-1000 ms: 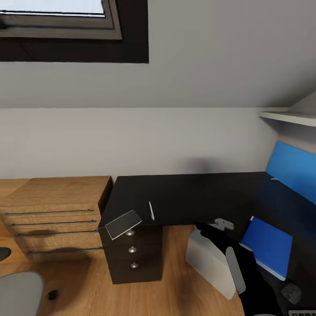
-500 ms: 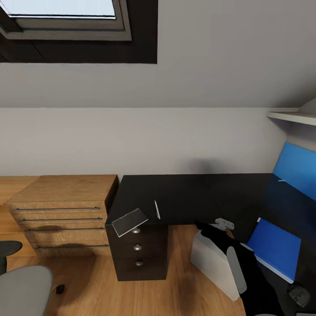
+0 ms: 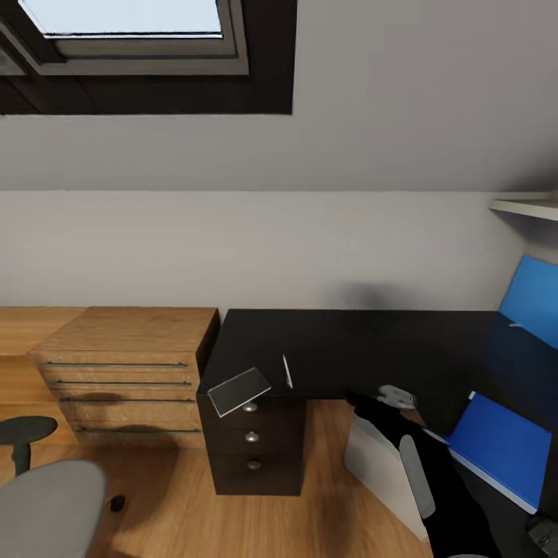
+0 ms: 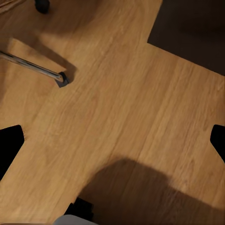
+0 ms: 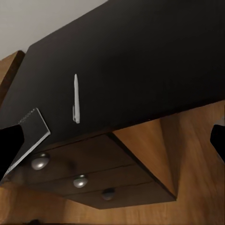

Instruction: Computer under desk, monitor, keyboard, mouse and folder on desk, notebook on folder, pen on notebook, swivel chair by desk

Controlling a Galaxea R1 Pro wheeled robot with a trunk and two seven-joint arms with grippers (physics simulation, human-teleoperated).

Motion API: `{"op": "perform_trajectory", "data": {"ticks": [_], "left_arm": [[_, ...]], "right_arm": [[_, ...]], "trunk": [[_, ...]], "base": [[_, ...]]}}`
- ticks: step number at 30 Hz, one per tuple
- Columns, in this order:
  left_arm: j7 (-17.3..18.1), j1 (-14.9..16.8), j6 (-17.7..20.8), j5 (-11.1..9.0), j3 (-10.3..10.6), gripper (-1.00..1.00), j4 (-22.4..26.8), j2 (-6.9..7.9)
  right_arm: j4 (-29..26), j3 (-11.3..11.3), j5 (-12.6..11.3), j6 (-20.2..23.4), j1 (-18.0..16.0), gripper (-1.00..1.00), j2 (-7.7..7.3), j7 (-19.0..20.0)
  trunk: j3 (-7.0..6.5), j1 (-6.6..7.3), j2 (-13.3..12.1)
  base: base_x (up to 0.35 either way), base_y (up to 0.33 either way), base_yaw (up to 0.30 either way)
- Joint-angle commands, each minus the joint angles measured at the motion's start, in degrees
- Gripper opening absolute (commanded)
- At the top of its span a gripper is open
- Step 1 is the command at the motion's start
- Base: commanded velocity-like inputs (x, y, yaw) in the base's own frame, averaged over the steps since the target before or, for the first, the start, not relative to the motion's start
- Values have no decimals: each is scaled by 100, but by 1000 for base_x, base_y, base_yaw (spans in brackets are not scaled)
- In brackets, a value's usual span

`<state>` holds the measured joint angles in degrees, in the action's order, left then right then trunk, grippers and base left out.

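Observation:
The black desk (image 3: 364, 349) fills the middle and right of the head view. At its front left corner the dark notebook (image 3: 239, 390) overhangs the edge, and the white pen (image 3: 287, 371) lies just right of it. Toward the right the blue folder (image 3: 500, 447) lies flat on the desk, with the mouse (image 3: 545, 533) at the picture's corner. The white computer (image 3: 376, 465) stands on the floor by the desk. My right gripper (image 3: 395, 396) hovers at the desk's front edge; its wrist view shows the notebook (image 5: 28, 133) and pen (image 5: 76, 99), jaws open. The left gripper (image 4: 112, 143) hangs open over bare floor. The swivel chair (image 3: 43, 511) is at lower left.
A light-wood drawer unit (image 3: 128, 364) stands left of the desk, a dark drawer pedestal (image 3: 254, 442) under its corner. A blue back panel (image 3: 533, 298) and a white shelf (image 3: 523, 207) are at the right. The chair's chrome leg (image 4: 33, 68) crosses the floor.
The whole head picture has slid right, so the camera has turned left: more of the chair shows, the mouse nears the edge. The things on the desk have not moved.

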<state>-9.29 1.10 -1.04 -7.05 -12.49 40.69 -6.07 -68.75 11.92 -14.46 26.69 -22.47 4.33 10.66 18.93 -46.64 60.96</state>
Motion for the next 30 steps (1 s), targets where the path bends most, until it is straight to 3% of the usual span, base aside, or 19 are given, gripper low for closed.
{"op": "perform_trajectory", "data": {"ticks": [1,7,19,30], "left_arm": [[-3,4,-11,-60,-6,100,0,-2],[-3,4,-11,-61,-7,100,0,0],[-3,4,-11,-67,-8,100,0,0],[-25,4,-15,-80,-17,100,223,-48]], "right_arm": [[-8,21,-22,39,-3,100,6,25],[-7,21,-17,38,-3,100,6,24],[1,21,-7,38,-3,100,6,25],[17,26,-18,38,-3,100,-8,37]], "trunk": [[2,-1,5],[-24,-1,5],[-83,-1,5],[-91,-1,5]], "base": [[0,0,241],[-49,36,243],[-236,181,214],[-53,42,27]]}}
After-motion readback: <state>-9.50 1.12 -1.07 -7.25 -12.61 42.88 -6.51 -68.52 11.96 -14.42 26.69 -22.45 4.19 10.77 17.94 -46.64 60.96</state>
